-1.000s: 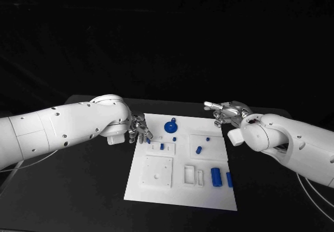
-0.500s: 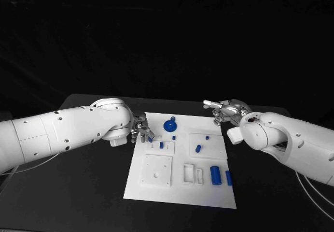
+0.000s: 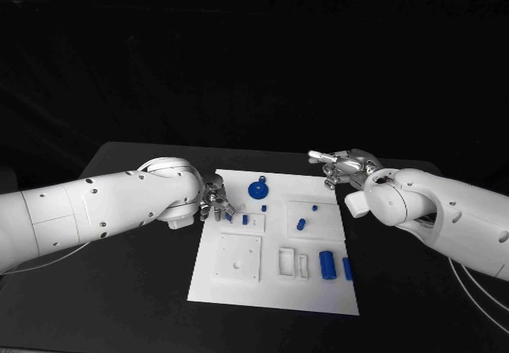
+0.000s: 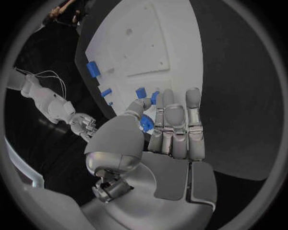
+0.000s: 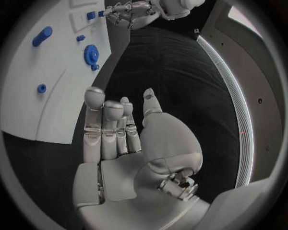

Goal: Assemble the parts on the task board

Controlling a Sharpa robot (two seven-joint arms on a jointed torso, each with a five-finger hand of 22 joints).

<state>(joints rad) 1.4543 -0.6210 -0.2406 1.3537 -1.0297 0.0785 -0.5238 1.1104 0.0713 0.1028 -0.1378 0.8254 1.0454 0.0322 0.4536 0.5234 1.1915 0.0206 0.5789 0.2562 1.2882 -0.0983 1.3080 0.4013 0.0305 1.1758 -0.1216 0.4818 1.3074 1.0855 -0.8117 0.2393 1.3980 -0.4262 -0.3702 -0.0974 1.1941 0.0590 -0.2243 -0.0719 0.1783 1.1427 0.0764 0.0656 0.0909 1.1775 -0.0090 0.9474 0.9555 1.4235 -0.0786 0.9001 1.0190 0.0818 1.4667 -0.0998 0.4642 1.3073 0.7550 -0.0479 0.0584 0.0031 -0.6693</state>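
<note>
The white task board lies mid-table. On it are a blue gear with a knob, a short blue cylinder, two blue cylinders lying flat near its right edge, and small blue pegs. My left hand hovers at the board's left edge. In the left wrist view a small blue part sits pinched between its thumb and straight fingers. My right hand hangs off the board's far right corner, fingers extended, thumb apart, holding nothing.
Raised white blocks with slots and holes take up the board's near half. Black table surrounds the board on every side. The right wrist view shows the gear and my left hand beyond it.
My left arm has sunk lower and its hand has edged a little toward the board with the small blue part. The right hand has hardly moved.
</note>
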